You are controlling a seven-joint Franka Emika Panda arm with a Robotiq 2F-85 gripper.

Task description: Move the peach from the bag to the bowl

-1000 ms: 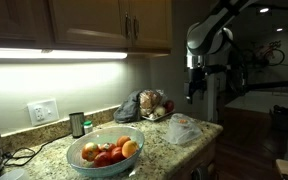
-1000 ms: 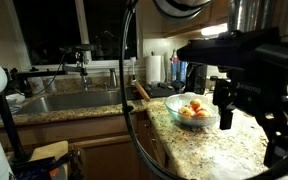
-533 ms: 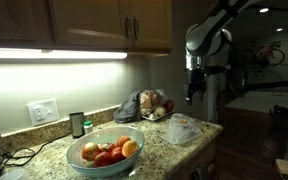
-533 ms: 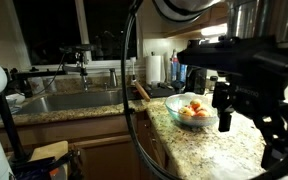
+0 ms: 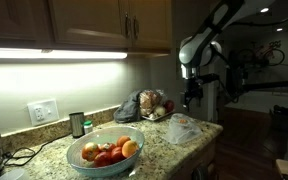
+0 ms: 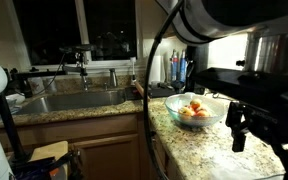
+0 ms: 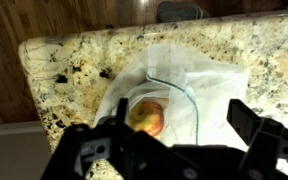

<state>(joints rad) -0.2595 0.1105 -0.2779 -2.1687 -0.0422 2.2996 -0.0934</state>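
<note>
A peach lies inside a clear plastic bag on the granite counter; the bag also shows in an exterior view. A glass bowl with several fruits stands on the counter in both exterior views. My gripper hangs in the air above the bag, apart from it. In the wrist view my gripper is open and empty, its dark fingers spread either side of the bag, with the peach nearer the left one. In an exterior view my gripper is a dark shape in front.
A second bag of fruit leans by the back wall. A dark can and a wall socket are behind the bowl. The counter edge drops to a wooden floor. A sink lies beyond.
The arm has swung a little toward the counter and my gripper now hangs slightly lower above the plastic bag. Bag, peach and bowl have not moved.
</note>
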